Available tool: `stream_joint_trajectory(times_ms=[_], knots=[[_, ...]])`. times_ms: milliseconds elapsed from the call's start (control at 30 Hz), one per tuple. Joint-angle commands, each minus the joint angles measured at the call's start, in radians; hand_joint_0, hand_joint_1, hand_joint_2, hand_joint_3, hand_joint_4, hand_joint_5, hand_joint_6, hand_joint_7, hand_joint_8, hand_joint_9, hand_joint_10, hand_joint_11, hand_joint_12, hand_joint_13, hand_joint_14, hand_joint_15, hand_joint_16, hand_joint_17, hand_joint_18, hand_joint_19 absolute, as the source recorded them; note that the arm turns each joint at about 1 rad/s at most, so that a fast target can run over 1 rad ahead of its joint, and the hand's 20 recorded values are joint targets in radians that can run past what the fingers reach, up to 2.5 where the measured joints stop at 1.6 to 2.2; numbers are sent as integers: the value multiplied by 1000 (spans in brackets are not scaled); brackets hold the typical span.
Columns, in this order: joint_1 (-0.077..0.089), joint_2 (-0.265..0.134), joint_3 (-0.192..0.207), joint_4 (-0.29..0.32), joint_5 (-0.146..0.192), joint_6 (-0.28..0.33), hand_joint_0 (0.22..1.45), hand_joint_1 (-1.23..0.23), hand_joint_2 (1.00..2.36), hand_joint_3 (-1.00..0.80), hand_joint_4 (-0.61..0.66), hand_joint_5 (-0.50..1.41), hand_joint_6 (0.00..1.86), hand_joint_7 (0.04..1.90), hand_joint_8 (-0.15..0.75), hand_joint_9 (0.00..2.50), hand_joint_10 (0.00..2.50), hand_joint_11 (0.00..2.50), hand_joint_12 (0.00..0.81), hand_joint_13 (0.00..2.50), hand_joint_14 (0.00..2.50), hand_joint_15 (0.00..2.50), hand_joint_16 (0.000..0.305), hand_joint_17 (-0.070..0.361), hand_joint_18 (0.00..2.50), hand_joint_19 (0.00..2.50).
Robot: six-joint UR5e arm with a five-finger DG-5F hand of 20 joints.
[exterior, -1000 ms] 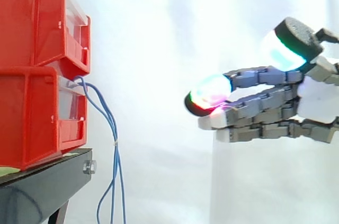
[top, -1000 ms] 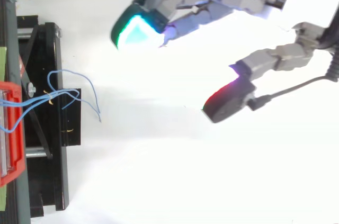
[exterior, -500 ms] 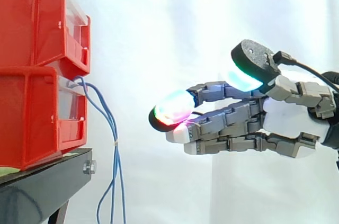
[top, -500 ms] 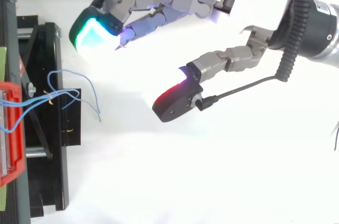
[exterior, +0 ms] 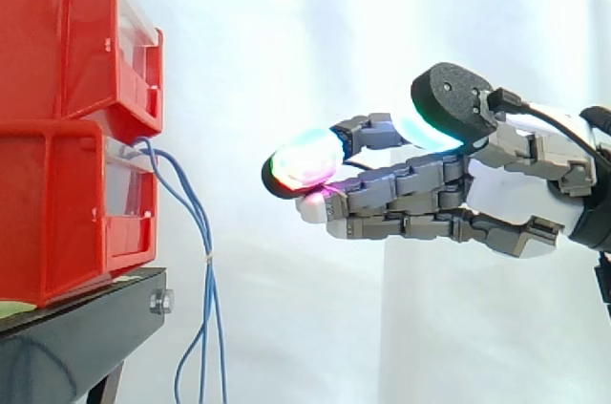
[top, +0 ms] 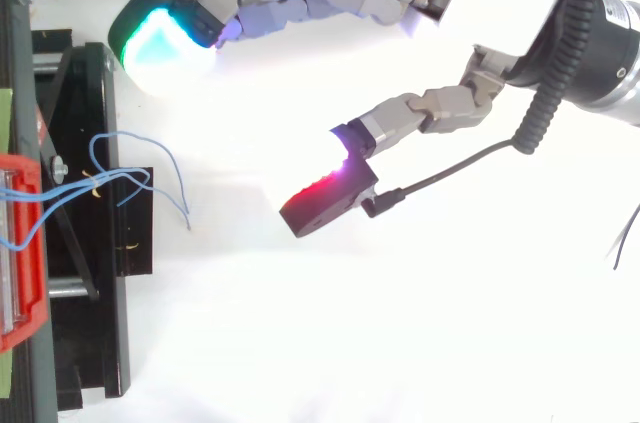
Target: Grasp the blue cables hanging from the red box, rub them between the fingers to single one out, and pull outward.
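Blue cables (exterior: 208,261) are seen issuing from the top of the front of the lower red bin (exterior: 57,213), just under the upper red bin (exterior: 67,31). They are draped forward and down past the edge of the black stand (exterior: 86,328), bunched partway down by what looks like a small tie. From above, the strands are seen looped over the stand with loose ends fanned outward, so they are offered freely on the side the robot faces. The hand (exterior: 516,196) is held level before the white curtain (exterior: 286,41), well apart from the cables and at about the height of their upper run. Nothing is grasped: the fingers are stretched toward the bins and the thumb is spread wide. In the top view a broad gap is left between the cyan-green fingertip pads (top: 160,38) and the red-lit thumb pad (top: 322,201). This spread is judged to be kept so that the hanging strands can be taken between the pads once the gap is closed. The step in hand is judged to be the reach, with grasping, rubbing and pulling not yet done. From above, the fingers appear offset to one side of the bundle, so some sideways correction may be needed.
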Motion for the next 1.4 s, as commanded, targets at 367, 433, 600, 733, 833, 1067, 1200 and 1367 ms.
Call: stream_joint_trajectory(times_ms=[367,433,600,733,833,1067,1200,1367], knots=[[1,-69,44,27,-4,1,467,-677,1000,-491,239,-164,502,787,278,576,4,110,364,234,0,58,51,114,208,215],[-1,-88,68,24,-9,15,470,-674,1000,-492,239,-163,503,792,279,587,3,112,363,243,1,58,50,113,218,217],[-7,-160,145,2,-24,67,474,-668,1000,-488,242,-160,502,795,280,605,4,123,363,252,2,68,50,112,225,219],[-4,-161,148,-13,-18,79,475,-664,1001,-487,246,-159,502,797,281,614,4,130,362,256,0,67,50,112,228,221],[-2,-161,148,-7,-19,73,475,-663,1001,-485,249,-158,503,798,279,617,5,144,362,263,2,71,50,112,229,215],[-7,-209,160,34,-18,70,476,-662,1002,-485,248,-157,503,803,281,627,5,135,361,272,2,77,50,112,238,224],[-6,-264,214,56,-19,74,476,-660,1001,-483,247,-156,503,804,281,632,5,141,361,282,2,76,50,111,246,221],[-1,-301,280,31,-21,104,477,-659,1001,-484,252,-155,503,805,281,645,5,146,361,291,2,78,49,111,255,227]])
